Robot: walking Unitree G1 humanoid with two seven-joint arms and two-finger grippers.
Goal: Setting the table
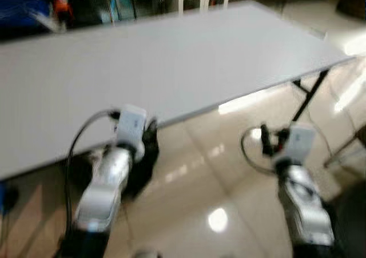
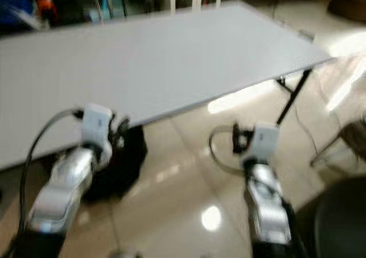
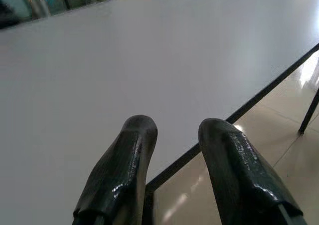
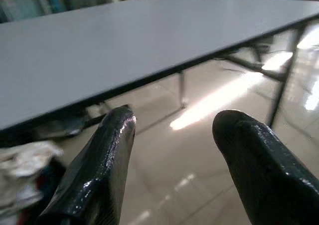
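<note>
A wide, flat, pale grey rectangular desk (image 1: 171, 69) on thin black folding legs (image 1: 309, 98) runs from 9 o'clock up toward 1 o'clock ahead of the robot; the head views are blurred. Its dark-trimmed near edge slants from low at 9 o'clock to higher at 3 o'clock, and its far right corner ends at about 2 o'clock.

The left tool (image 3: 174, 150) sits right at that near edge, its 2 black fingers (image 3: 124, 170) spread apart with nothing between them, tips level with the top and reaching over it in the wrist view. The right tool (image 4: 172, 135) hangs over glossy beige floor tiles (image 1: 206, 178) at about 4 o'clock, short of the desk edge and about level with the top; its 2 fingers (image 4: 104, 160) are likewise spread and hold nothing.

A dark bag-like bundle (image 2: 123, 166) lies on the floor under the near edge beside the left arm. Open tile stretches between the 2 arms and out toward 3 o'clock. A blue and orange blur (image 1: 40, 9) stands beyond the far edge at 11 o'clock.
</note>
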